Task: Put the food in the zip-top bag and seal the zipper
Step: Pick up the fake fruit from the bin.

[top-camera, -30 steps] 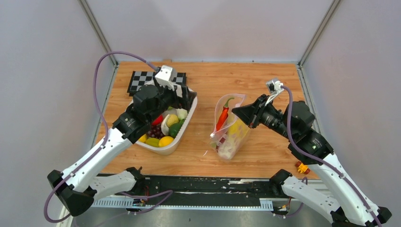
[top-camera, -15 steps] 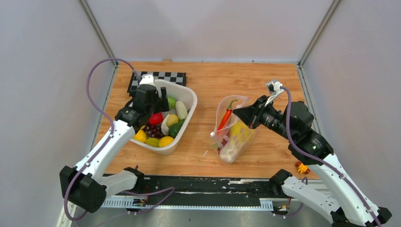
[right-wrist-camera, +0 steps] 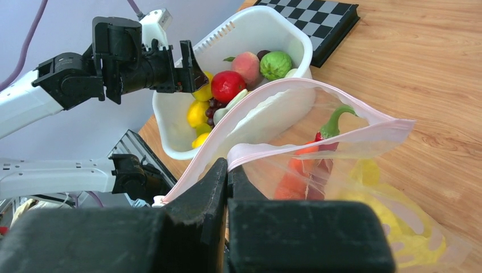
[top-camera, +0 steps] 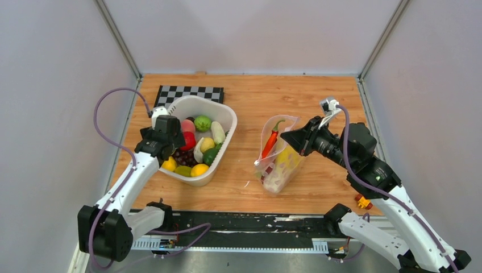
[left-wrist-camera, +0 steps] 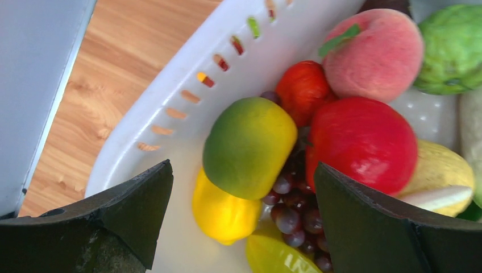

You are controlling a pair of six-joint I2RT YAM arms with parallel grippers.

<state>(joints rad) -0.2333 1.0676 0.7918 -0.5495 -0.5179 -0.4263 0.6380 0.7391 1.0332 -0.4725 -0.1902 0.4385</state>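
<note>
**Top external:** On the wooden worktop [top-camera: 318, 96] a white slotted basket [top-camera: 227, 112] is seen left of centre, with most of the food [top-camera: 199, 153] heaped in it. The zip-top bag [top-camera: 278, 168] stands well apart to its right, mouth upward. A red chili [top-camera: 269, 143] is held upright inside the bag, above pale and yellow pieces. The left claw [top-camera: 177, 138] is positioned over the basket's left side. The right claw [top-camera: 287, 136] is set against the bag's right lip. A checkerboard [top-camera: 187, 92] lies behind the basket.

**Left wrist:** The left claw [left-wrist-camera: 243, 170] is spread wide, and nothing is gripped. Between the fingers [left-wrist-camera: 131, 210], a green-yellow fruit [left-wrist-camera: 247, 145] is seen resting on a yellow lemon [left-wrist-camera: 221, 210]. Dark grapes [left-wrist-camera: 293, 199] lie beside it, and a red tomato [left-wrist-camera: 364, 142] to the right. A peach [left-wrist-camera: 372, 54] lies further back. The basket wall [left-wrist-camera: 187, 85] runs along the left.

**Right wrist:** The right claw [right-wrist-camera: 228, 170] is pinched closed on the pink zipper [right-wrist-camera: 273, 149]. The bag's mouth is held agape, unsealed. The chili [right-wrist-camera: 301, 170] and a yellow piece [right-wrist-camera: 392, 227] are visible through the clear plastic. The basket [right-wrist-camera: 273, 28] and the left arm [right-wrist-camera: 113, 57] are seen beyond.
</note>
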